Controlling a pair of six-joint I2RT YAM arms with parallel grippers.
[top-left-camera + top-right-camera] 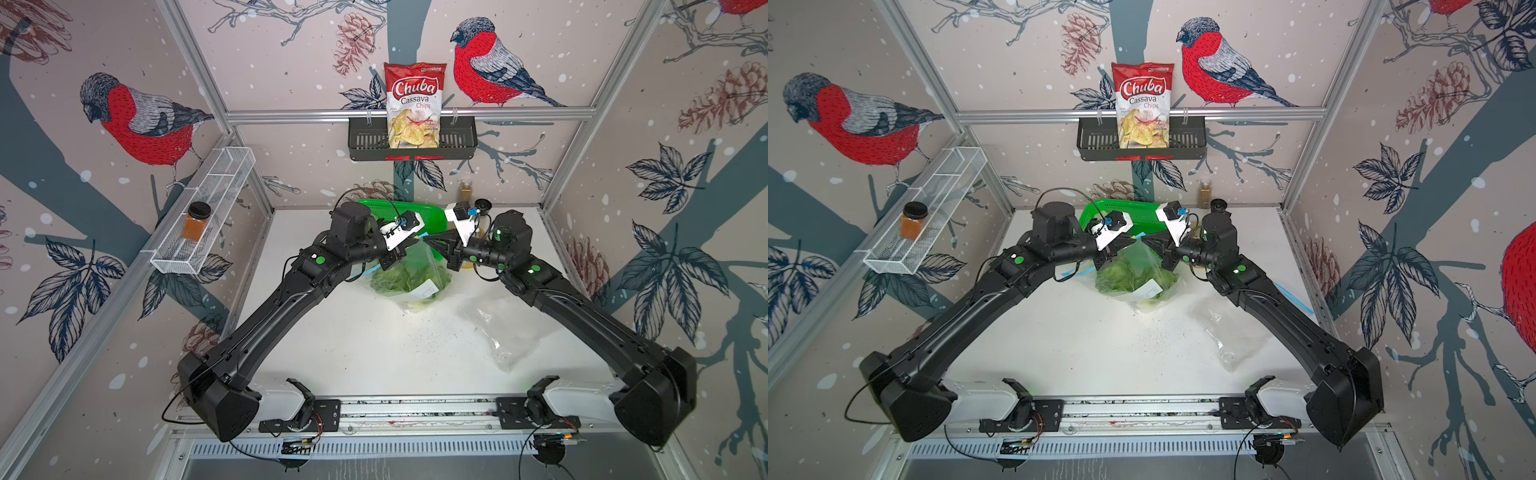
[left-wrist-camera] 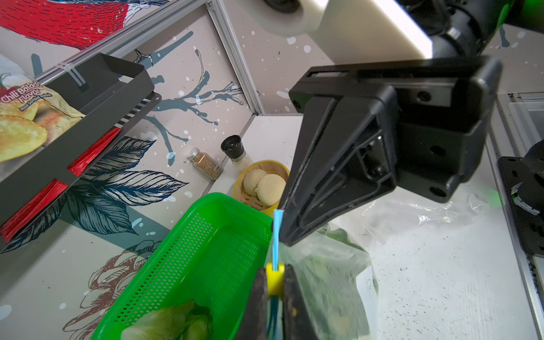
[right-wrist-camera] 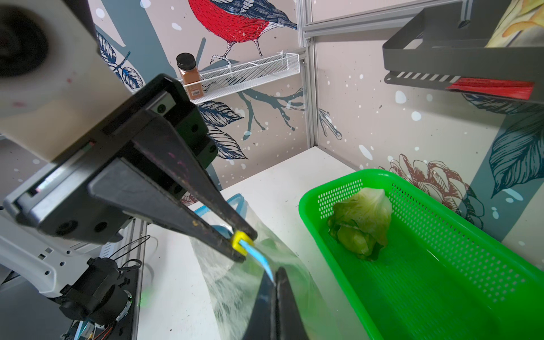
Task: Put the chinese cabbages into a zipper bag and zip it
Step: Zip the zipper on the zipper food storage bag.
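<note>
A clear zipper bag [image 1: 415,286] [image 1: 1138,286] stands on the white table, and green chinese cabbages [image 1: 399,279] [image 1: 1121,274] show through it. Above the bag, my left gripper [image 2: 275,272] [image 1: 411,242] is shut on the yellow slider [image 2: 275,284] [image 3: 240,242] of the bag's blue zipper strip [image 2: 276,235]. My right gripper [image 3: 276,275] [image 1: 432,242] faces it, shut on the end of that strip [image 3: 266,263]. One more cabbage [image 3: 362,220] [image 2: 167,323] lies in the green basket [image 3: 441,265] behind the bag.
A second, empty plastic bag [image 1: 511,328] lies on the table to the right. A yellow steamer with pale round discs [image 2: 265,185], a spice jar [image 2: 206,163] and a grinder [image 2: 235,148] stand by the back wall. Shelves hold a chips bag [image 1: 413,104] and an orange jar [image 1: 196,222].
</note>
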